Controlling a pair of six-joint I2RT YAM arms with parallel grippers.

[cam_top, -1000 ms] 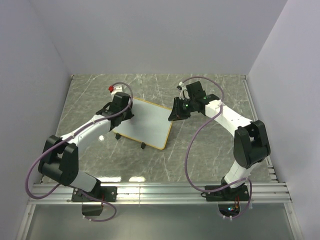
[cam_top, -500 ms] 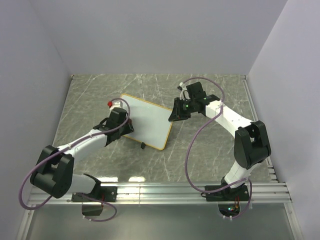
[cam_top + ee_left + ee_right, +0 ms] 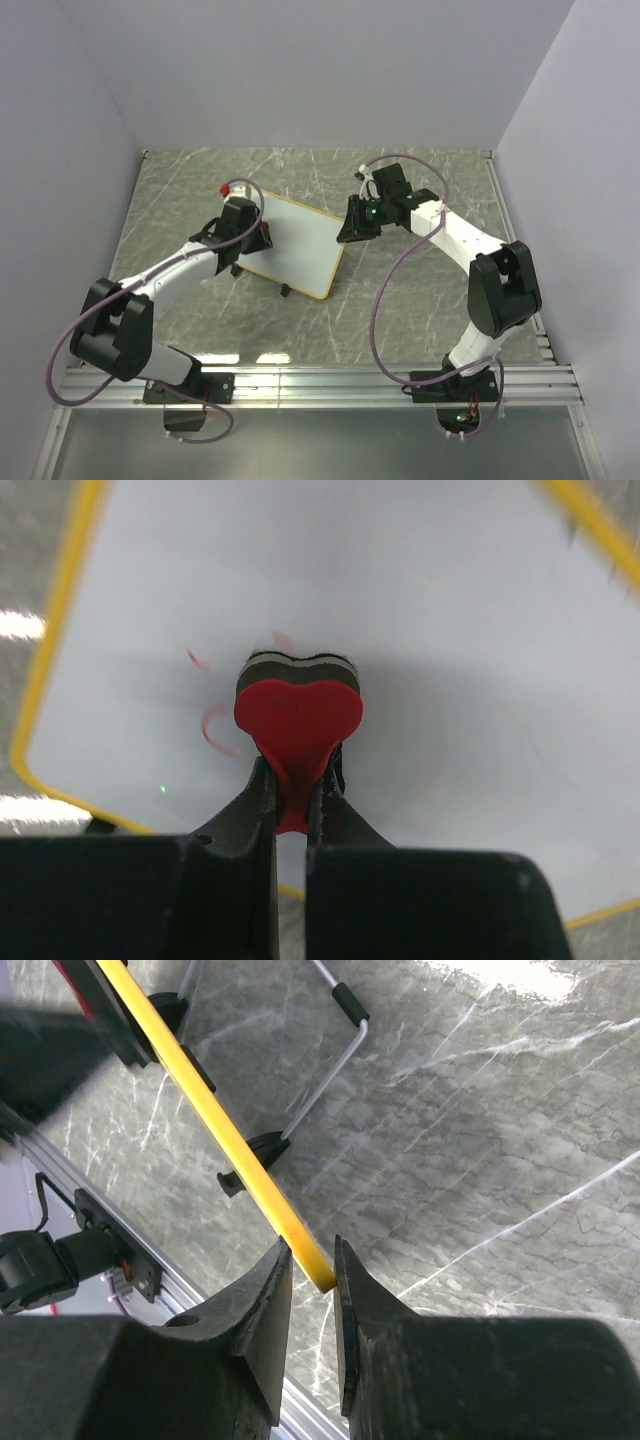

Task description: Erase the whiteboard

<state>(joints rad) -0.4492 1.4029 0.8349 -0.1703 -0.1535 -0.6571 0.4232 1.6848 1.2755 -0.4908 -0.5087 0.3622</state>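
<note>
Overhead first: the whiteboard (image 3: 300,245) sits skewed at mid-table on the marble table (image 3: 430,320). The left gripper (image 3: 258,233) is down over its left end, and the right gripper (image 3: 347,235) is at its right edge.

On the left wrist camera, the jaws are clamped tight on a red eraser (image 3: 298,715). Its felt end is against the white surface, with red scribbles (image 3: 208,725) just beside it.

On the right wrist camera, the jaws are pinched on the board's yellow frame (image 3: 215,1120) near a corner. A wire stand (image 3: 335,1050) and a black clip foot (image 3: 262,1148) show beyond.
</note>
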